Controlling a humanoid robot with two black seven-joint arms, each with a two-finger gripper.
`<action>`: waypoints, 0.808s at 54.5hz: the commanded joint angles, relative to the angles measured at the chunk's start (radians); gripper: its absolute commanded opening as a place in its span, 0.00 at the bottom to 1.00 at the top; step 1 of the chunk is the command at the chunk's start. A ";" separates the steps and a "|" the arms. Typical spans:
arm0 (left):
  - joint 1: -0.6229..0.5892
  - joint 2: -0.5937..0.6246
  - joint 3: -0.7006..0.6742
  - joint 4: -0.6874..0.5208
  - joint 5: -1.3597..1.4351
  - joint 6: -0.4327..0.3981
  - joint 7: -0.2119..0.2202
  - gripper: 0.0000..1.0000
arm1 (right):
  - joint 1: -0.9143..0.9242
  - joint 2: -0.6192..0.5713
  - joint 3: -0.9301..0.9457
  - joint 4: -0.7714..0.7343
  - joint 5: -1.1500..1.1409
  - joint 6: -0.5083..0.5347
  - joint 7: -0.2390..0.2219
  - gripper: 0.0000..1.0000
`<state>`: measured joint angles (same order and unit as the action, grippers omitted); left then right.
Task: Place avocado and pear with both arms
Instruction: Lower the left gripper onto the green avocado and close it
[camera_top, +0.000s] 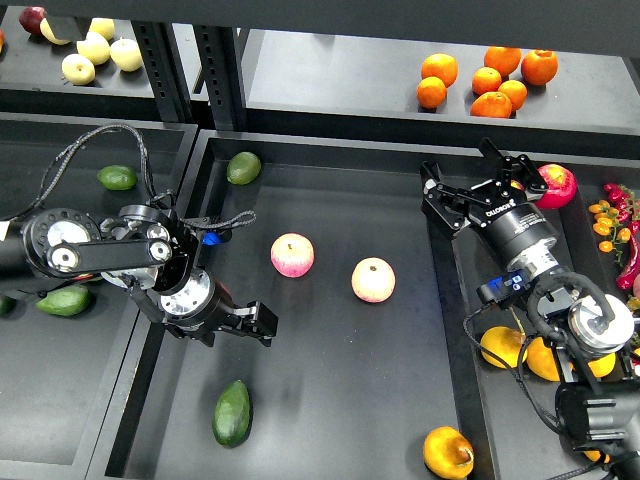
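Observation:
The avocado (232, 412), large and dark green, lies near the front left of the middle black tray (340, 390). The pear (447, 452), orange-yellow, lies at the tray's front right corner. My left gripper (255, 323) hangs low over the tray's left side, above and slightly right of the avocado and apart from it; it looks dark and foreshortened, and its fingers cannot be told apart. My right gripper (464, 186) is open and empty over the tray's right wall, far behind the pear.
Two pink-and-yellow apples (292, 255) (373, 279) lie mid-tray. A smaller avocado (243, 167) lies at the back left. Paler avocados (65, 300) lie in the left bin. Yellow fruits (505, 347) and a red apple (556, 185) are in the right bin. Oranges (485, 80) sit on the shelf.

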<state>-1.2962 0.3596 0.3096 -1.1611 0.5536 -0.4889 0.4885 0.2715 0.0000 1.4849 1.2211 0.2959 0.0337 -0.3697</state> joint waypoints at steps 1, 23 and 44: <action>0.006 -0.031 0.043 0.055 -0.001 0.000 0.000 1.00 | 0.000 0.000 -0.001 0.000 -0.001 0.002 0.000 1.00; 0.028 -0.125 0.066 0.184 -0.001 0.000 0.000 1.00 | 0.008 0.000 -0.002 -0.009 -0.003 0.005 0.000 1.00; 0.048 -0.211 0.160 0.265 -0.006 0.000 0.000 1.00 | 0.012 0.000 0.000 -0.014 0.000 0.008 0.000 1.00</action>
<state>-1.2510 0.1693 0.4416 -0.9230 0.5508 -0.4885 0.4887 0.2796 0.0000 1.4829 1.2064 0.2939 0.0414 -0.3698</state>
